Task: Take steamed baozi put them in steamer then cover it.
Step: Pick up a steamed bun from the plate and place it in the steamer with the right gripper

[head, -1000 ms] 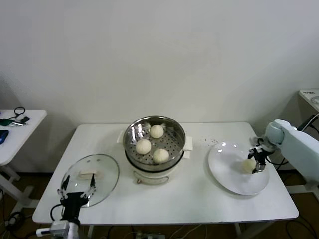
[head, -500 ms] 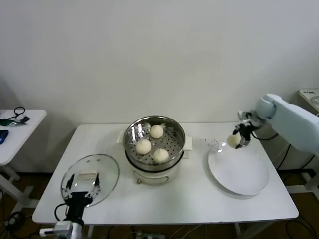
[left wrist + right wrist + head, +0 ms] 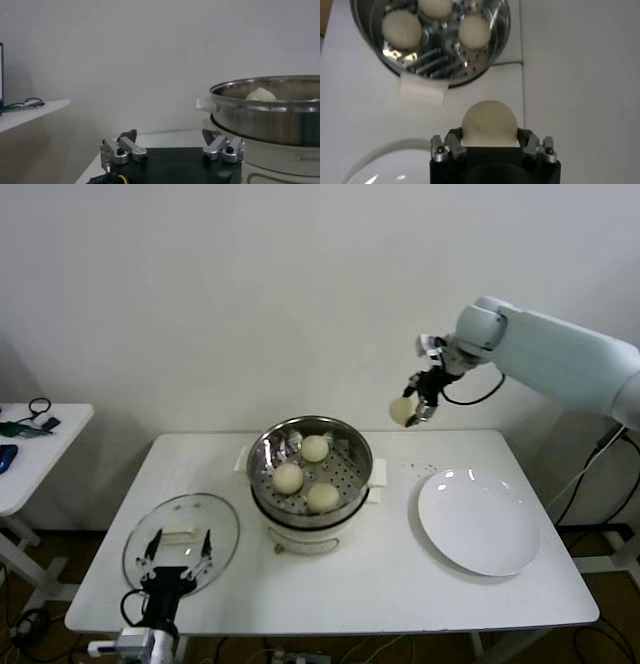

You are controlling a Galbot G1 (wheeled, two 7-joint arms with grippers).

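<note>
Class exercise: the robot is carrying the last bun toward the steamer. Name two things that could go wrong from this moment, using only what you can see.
1. The right gripper holds the last baozi high above the table, short of the steamer; a slip would probably drop it outside the basket.
2. Three baozi already fill much of the basket, so the fourth might land on one and roll.

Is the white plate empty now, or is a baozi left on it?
Empty: the plate shows only bare white surface. The last baozi is in the right gripper, up in the air.
</note>
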